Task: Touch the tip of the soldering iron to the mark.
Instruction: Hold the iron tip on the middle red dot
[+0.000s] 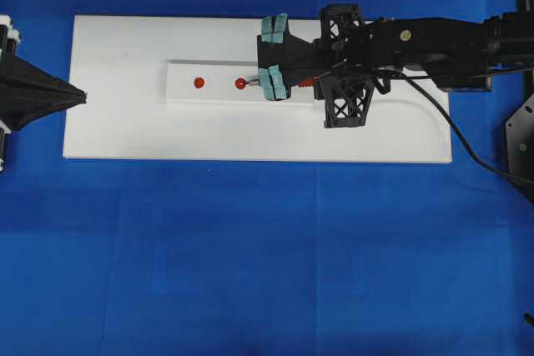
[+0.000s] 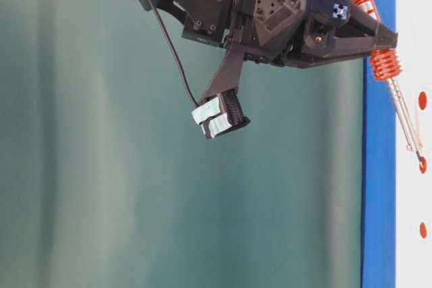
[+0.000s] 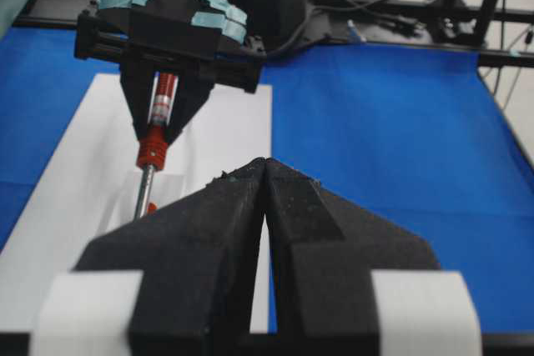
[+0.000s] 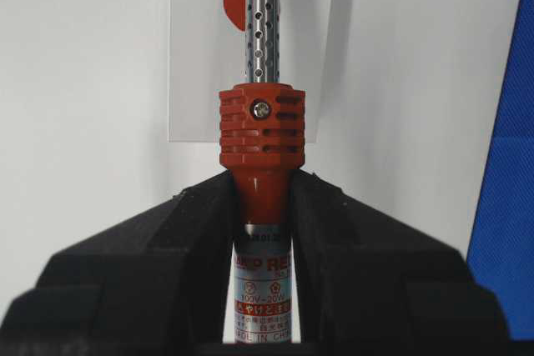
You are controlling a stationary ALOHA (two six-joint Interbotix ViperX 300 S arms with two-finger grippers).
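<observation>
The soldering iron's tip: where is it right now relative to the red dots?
In the overhead view the soldering iron, held by the right gripper, points left with its tip at the mark; another red dot lies further left on the raised strip.

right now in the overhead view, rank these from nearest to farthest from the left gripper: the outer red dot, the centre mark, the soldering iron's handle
From the left gripper, at the board's left edge:
1. Outer red dot, left part of the raised strip.
2. The mark, mid-strip, at the iron's tip.
3. Soldering iron handle, farthest right, clamped in the right gripper.
</observation>
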